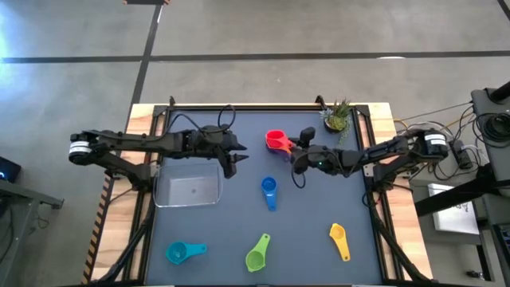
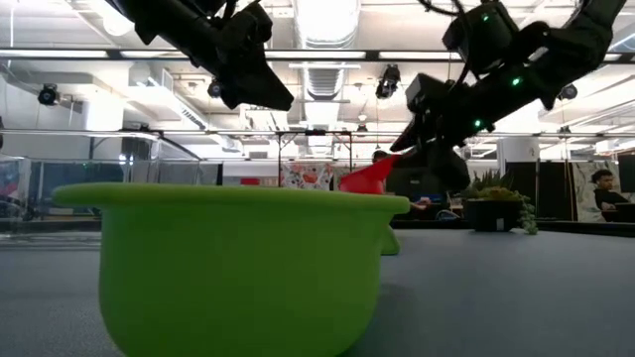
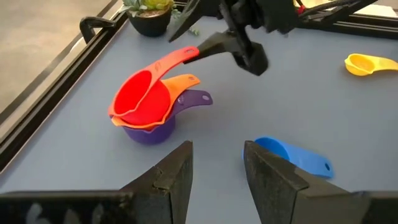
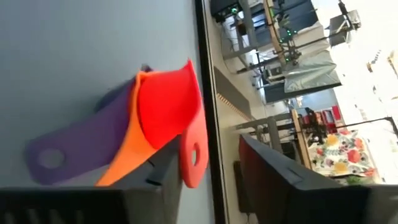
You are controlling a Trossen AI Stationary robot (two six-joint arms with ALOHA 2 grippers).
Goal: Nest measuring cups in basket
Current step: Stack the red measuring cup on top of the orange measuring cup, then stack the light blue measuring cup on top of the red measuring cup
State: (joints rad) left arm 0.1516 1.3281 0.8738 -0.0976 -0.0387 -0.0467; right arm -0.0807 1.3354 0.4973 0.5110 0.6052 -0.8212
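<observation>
Seven plastic measuring cups show in all, each a round bowl with a short flat handle. Three are stacked near the far edge of the dark counter [image 1: 239, 255]: the red cup [image 3: 140, 93] sits tilted in the orange cup [image 3: 163, 106], which sits in the purple cup [image 3: 158, 127]. Four lie singly: the blue cup [image 1: 268, 191] near the middle, and the teal cup [image 1: 182, 253], the lime green cup [image 1: 256, 255] and the yellow cup [image 1: 339, 239] along the near side, well apart from one another.

One clear, shallow basket [image 1: 188, 190] with rounded corners rests left of the blue cup, holding no cups.

The right tool [image 3: 214, 45] reaches in beside the stack, its dark fingers opening at the red cup's handle, and that cup stands tipped in the stack.

The left tool [image 1: 233, 163] hangs just beyond the basket's far right corner, its two flat fingers parted with a narrow gap and holding nothing.

One small potted plant [image 1: 338, 116] stands at the far right corner.
</observation>
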